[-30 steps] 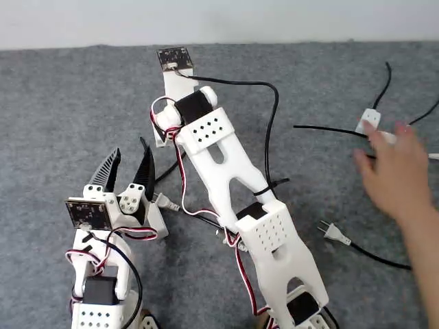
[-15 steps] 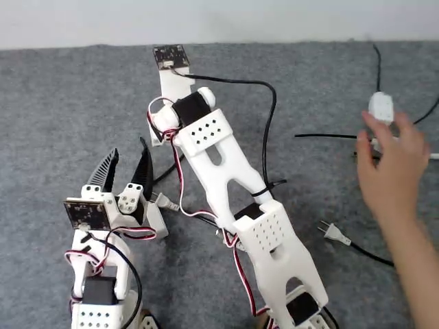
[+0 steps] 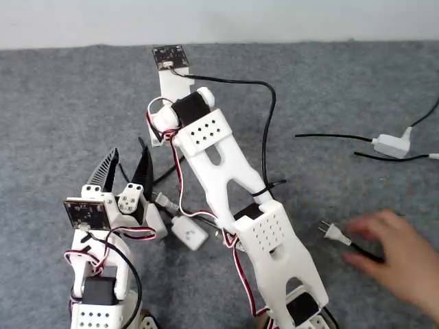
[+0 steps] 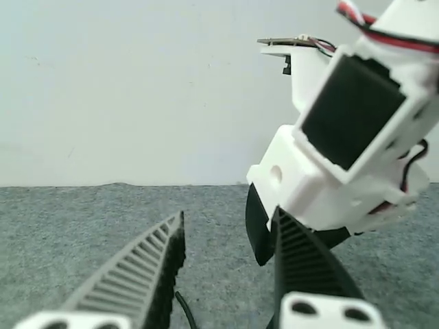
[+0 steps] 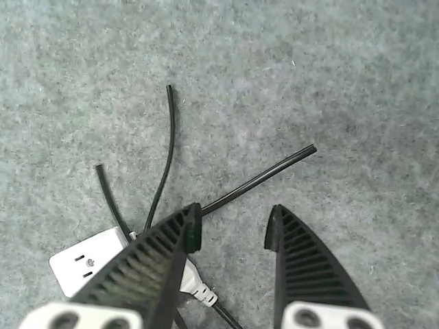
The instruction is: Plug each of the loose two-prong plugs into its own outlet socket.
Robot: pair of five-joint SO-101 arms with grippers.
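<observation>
The left gripper [image 3: 130, 156] stands open above the grey carpet [image 3: 55, 123], its black fingers spread and empty. Just beside its base lie a two-prong plug [image 3: 163, 201] and a white outlet socket [image 3: 189, 233], close together but not joined. The right gripper [image 5: 233, 223] hangs over the same pair, only partly open with nothing between its fingers, and the socket's slots face up toward it.

To mate them well, one gripper should probably pin the socket body while the other takes the plug by its moulded body, not its cord, and squares the prongs to the slots before pushing.

Off to the side, a person's hand [image 3: 394, 257] is at the cord of a second plug [image 3: 333, 233]. Farther back lies a second socket [image 3: 391, 145].
</observation>
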